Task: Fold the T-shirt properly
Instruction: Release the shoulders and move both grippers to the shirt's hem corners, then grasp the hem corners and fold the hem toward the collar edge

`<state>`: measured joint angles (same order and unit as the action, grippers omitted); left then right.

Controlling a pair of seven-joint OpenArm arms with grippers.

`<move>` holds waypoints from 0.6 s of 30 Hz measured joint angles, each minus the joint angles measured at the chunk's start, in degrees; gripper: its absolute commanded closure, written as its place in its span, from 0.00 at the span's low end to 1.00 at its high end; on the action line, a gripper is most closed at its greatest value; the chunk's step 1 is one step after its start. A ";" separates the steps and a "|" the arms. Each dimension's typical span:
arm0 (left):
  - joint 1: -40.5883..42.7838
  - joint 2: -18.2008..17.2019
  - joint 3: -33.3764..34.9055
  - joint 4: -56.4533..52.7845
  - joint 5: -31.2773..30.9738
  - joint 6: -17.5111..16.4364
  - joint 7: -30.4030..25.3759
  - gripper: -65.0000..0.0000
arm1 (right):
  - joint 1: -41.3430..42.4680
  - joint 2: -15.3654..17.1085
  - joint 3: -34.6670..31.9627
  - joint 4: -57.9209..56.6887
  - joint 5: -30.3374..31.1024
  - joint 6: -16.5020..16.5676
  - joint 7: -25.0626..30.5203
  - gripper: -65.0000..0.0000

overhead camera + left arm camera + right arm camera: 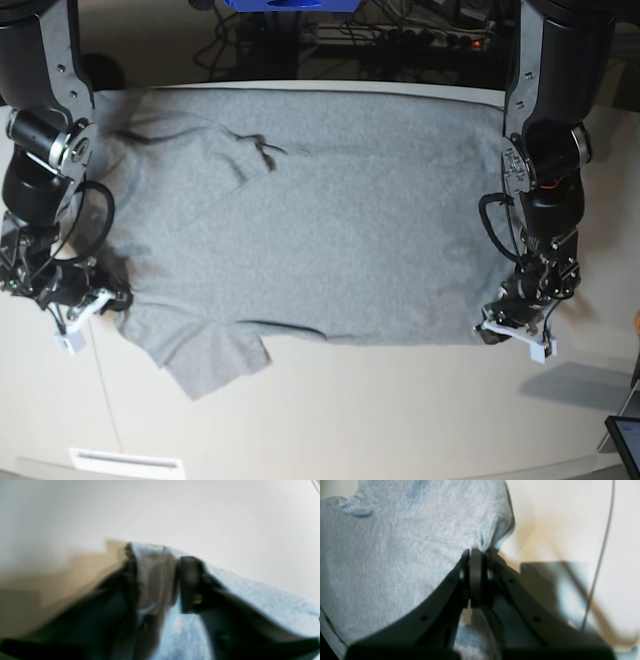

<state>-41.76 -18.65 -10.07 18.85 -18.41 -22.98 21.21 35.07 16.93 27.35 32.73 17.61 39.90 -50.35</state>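
T-shirt [320, 210] spread plain side up across tabletop [380, 420], sleeves at base view's left. Left gripper [156, 557] closing on cloth at near hem corner; right gripper [476, 555] pinched on cloth edge near lower sleeve. Likely soft, light, limp, prone to sag and crease. Best held at corners and edges, pulled taut.

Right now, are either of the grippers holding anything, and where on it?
Only the right gripper holds the T-shirt: the left gripper is still closing on its hem corner, and the right gripper clamps a bunched edge at the collar end.
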 measured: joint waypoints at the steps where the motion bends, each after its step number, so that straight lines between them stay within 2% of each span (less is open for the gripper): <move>1: 0.07 -0.09 0.00 -0.02 0.00 0.00 0.15 0.85 | 0.00 0.00 0.00 0.00 0.02 0.00 0.02 1.00; 6: 0.20 -0.28 0.00 -0.11 -0.02 -0.04 0.20 0.89 | 0.00 0.00 0.00 0.00 0.02 -0.02 0.02 1.00; 8: 0.20 -0.59 0.00 -0.11 0.00 -0.42 0.59 1.00 | 0.00 0.00 0.00 0.00 0.02 0.00 0.02 1.00; 12: 1.62 -0.52 0.33 3.82 0.50 -0.42 3.15 1.00 | -0.02 0.00 0.00 0.20 0.00 0.00 0.11 1.00; 18: 4.44 -0.44 5.25 13.49 0.63 0.00 9.57 1.00 | -0.59 -0.13 0.00 4.17 -1.51 -0.07 0.13 1.00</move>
<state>-37.32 -19.09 -4.82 32.34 -17.78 -22.98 30.79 34.48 16.80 27.35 36.91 16.10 39.83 -50.22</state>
